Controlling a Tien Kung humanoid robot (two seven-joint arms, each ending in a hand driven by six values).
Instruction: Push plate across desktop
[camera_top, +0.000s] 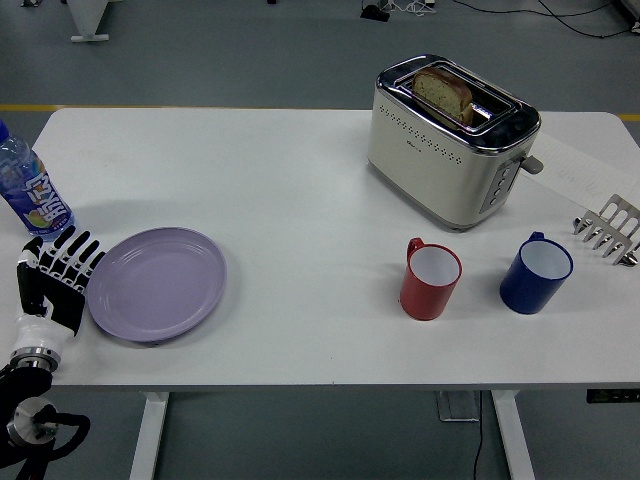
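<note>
With the left hand (58, 275) sitting at the counter's (300, 180) near-left corner, fingers extended flat and holding nothing, the push looks set up but contact isn't certain. Just beyond the hand, a blue-label water bottle (30, 190) stands upright, close to the fingertips (75, 248). Immediately right of the hand, the lilac plate (157, 283) lies flat, its left rim touching or just short of the finger edge; can't tell which. Plate sits near the counter's front edge.

Judgement on the step: keep the fingers straight and together as a flat paddle, meet the rim low at its middle, and drive steadily rightward, away from the hand. Pushing off-centre would likely spin the plate rather than slide it. Keep the line parallel to the front edge so the plate doesn't drift off the counter. Go slow; a smooth plate on a smooth top may skate ahead.

Well to the right of the hand, a red mug (431, 279) stands upright, handle toward the far side, and it sits in the push line, so stop short of it. Beyond that, further back, a cream toaster (450, 140) holds a slice of bread (443, 94). Further right, a blue mug (536, 272), then a metal rack (608, 230) at the far-right edge. Right hand not seen.
</note>
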